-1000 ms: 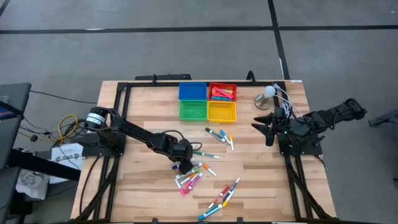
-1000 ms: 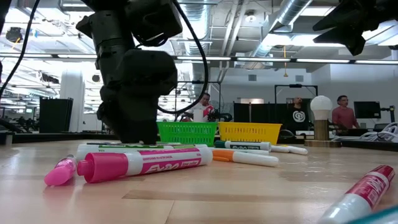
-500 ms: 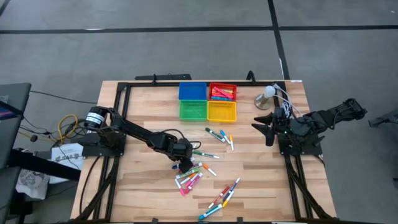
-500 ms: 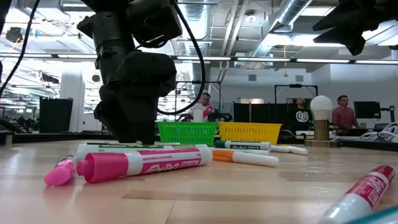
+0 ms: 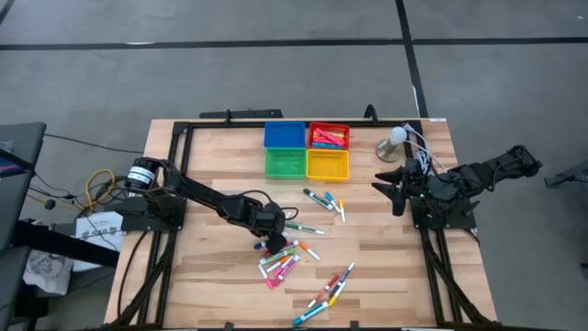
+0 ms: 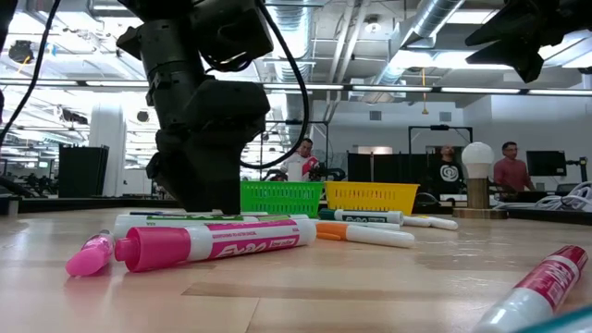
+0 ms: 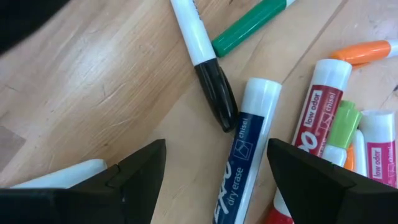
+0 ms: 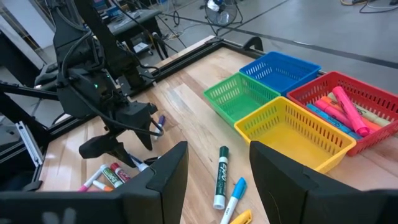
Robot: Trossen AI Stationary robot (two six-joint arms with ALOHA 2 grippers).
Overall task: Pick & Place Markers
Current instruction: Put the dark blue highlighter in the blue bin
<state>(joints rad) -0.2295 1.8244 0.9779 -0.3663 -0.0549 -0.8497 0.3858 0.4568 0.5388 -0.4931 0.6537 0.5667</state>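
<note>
**Q:** Why is the left gripper (image 7: 214,171) spread so wide?

**A:** I've got its fingers (image 7: 140,171) straddling the blue marker (image 7: 242,155), low centre of the wrist frame, nothing gripped yet; I judge a wide gap clears the neighbouring red marker (image 7: 320,102).

**Q:** And the right gripper (image 8: 214,168)?

**A:** Parked part-open and empty right of centre in the high view. The remaining markers (image 5: 285,257) lie centre-bottom, the trays (image 5: 308,149) above them.

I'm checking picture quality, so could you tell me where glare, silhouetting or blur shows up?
Low view: bright ceiling lights silhouette the left arm; the nearest red marker is blurred. Left wrist view: the blue marker is sharp, the dark fingers soft-edged.
</note>
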